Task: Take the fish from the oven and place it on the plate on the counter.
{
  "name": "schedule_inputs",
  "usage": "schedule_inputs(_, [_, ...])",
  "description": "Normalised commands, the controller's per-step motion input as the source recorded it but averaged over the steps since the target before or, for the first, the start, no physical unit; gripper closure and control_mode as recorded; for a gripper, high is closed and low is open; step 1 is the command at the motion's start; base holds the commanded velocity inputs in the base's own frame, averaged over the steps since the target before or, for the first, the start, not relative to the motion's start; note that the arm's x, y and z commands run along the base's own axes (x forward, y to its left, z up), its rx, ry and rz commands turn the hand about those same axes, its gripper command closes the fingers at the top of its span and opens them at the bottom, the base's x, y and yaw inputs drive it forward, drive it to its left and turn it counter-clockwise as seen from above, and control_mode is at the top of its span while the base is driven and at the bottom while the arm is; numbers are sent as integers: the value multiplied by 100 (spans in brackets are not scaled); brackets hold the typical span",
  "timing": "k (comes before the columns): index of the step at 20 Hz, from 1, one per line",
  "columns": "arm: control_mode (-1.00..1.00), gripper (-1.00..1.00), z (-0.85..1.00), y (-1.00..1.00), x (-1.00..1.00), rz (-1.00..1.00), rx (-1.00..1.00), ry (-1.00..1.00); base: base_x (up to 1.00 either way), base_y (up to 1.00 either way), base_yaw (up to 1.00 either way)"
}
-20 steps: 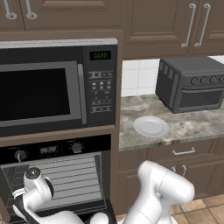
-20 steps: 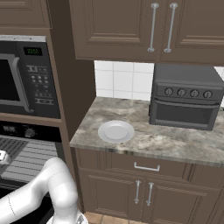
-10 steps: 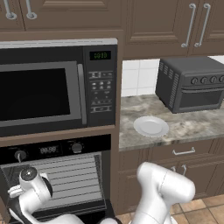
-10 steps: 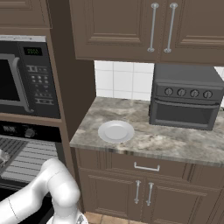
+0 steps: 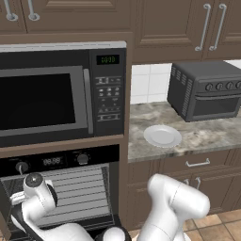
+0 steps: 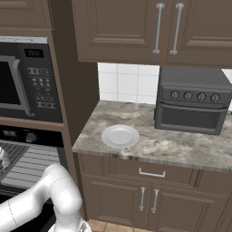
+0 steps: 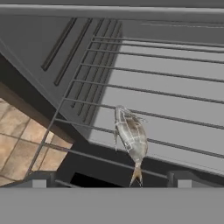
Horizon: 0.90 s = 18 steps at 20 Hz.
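Fish [image 7: 131, 138] lies on the wire rack [image 7: 166, 87] inside the oven [image 5: 66, 197], near the rack's front edge and toward its left side in the hand view, tail pointing at the camera and head toward the far wall. It rests loose across the rack wires — nothing touches it.

Fingers [image 7: 39, 180] stand fully apart; their dark tips rise at the bottom of the hand view, one on each side of the fish's tail, and nothing is held between them. In the left base view the arm reaches low and left into the open oven cavity, wrist in front of the rack.

Step in hand, as I judge it: the approach to the grasp. Pickup is not yet made and the transfer is not begun.

Plate [image 6: 120, 136] sits bare on the counter [image 6: 181, 147], right of the oven column and just left of the toaster oven [image 6: 192, 99], well apart from the fish.

Next move likely calls for:
- advancing the hand along its view axis so the tips straddle the body, not the thin tail
- keeping the tips clear of the rack wires
- closing across the narrow width of the fish — it is slender and may slip or pivot if caught near one end
- then drawing back out of the cavity, clearing the door frame, before swinging right and up to the plate.
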Motion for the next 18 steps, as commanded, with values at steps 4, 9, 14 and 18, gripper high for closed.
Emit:
schedule_inputs(4, [-100, -100, -2, -36, 29, 0, 7, 0, 0, 0, 0])
schedule_inputs(9, [-100, -100, -27, -2, 0, 0, 5, 3, 0, 0, 0])
schedule_inputs(14, [-100, -100, -47, -1, 0, 0, 0, 3, 0, 0, 0])
schedule_inputs(18, [-100, -100, -4, 0, 18, 0, 0, 0, 0, 0, 0])
